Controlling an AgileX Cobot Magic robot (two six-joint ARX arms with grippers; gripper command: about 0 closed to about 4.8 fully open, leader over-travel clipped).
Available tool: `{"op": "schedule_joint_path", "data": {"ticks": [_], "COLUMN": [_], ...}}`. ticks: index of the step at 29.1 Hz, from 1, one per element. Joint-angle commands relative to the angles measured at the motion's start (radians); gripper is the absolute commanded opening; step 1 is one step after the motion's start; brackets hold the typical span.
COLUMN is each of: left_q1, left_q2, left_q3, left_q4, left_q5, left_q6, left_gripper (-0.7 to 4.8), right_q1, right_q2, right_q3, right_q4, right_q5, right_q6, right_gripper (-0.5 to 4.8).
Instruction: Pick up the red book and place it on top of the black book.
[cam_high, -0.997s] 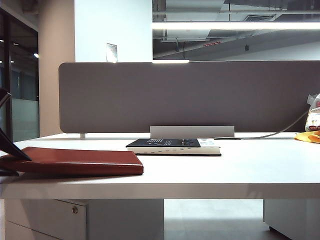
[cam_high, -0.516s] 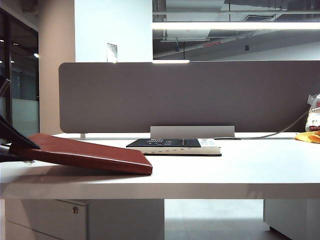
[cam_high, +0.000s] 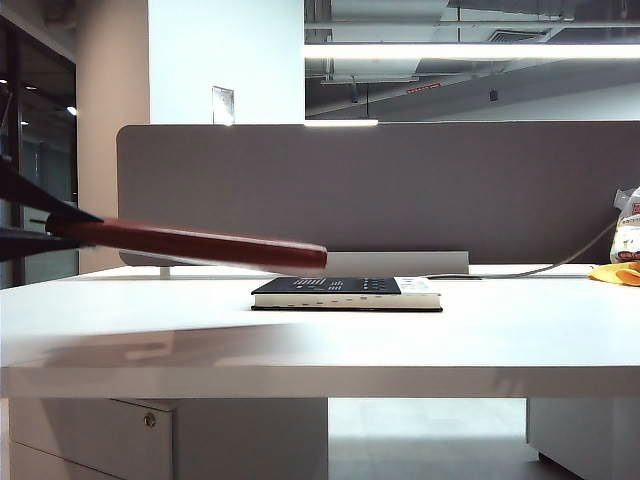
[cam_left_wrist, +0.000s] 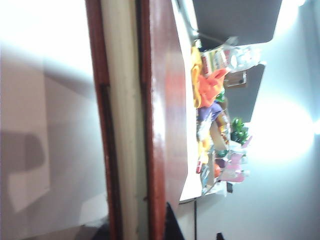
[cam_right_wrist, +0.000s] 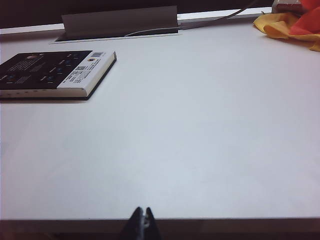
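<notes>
Exterior view: you are looking at the thin, flat, dark red-brown hardcover book (cam_high: 200, 243) hanging clear of the white bench (cam_high: 420, 345), pinched at one end only by the left gripper (cam_high: 55, 228) at the bench's left edge. The free end is reaching toward the thicker black-covered book with white page edges (cam_high: 345, 292), which is lying flat near the middle of the bench's far edge, just in front of the grey partition panel (cam_high: 400, 190). The red book is sitting a little lower at its free end and is blurring. The risk I am judging here: gripped at one end like this, the long cover is loading the pads and could pivot or slip out, or its low free corner could strike the black book and push it toward the far edge.

Left wrist view: the red book's (cam_left_wrist: 160, 115) cream page block is showing edge-on between two dark covers, with the left gripper's dark fingertips (cam_left_wrist: 172, 225) clamping it. The grip seems to be taking only a narrow strip of the smooth cover, so slipping looks possible. Colourful clutter (cam_left_wrist: 215, 100) is crowding the bench's far right corner.

Right wrist view: the right gripper (cam_right_wrist: 142, 220) is resting at the bench's near edge with its tips together, holding nothing. The black book (cam_right_wrist: 55, 74) is lying well apart from it, toward the far left. A yellow cloth (cam_right_wrist: 285, 25) is lying in the far right corner.
</notes>
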Motion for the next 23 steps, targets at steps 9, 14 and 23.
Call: {"op": "schedule_joint_path", "data": {"ticks": [9,14,23], "left_q1": [-0.018,-0.058,-0.094], "left_q2": [-0.006,0.002,0.119], "left_q3": [0.073,0.173,0.311], "left_q4": [0.031,-0.056,-0.112], "left_q5": [0.047,0.050,0.068], "left_q6": [-0.029,-0.011,-0.007], "left_gripper": [-0.06,-0.06,-0.06], "right_q1": [0.001,0.001,0.001], "right_q2": [0.000,0.000,0.000], "right_q3": [-0.003,-0.003,-0.003], "right_q4": [0.008,0.008,0.007], "right_q5": [-0.002,-0.002,-0.006], "right_q6": [0.004,0.004,0.004], "right_gripper": [0.00,0.00,0.00]}}
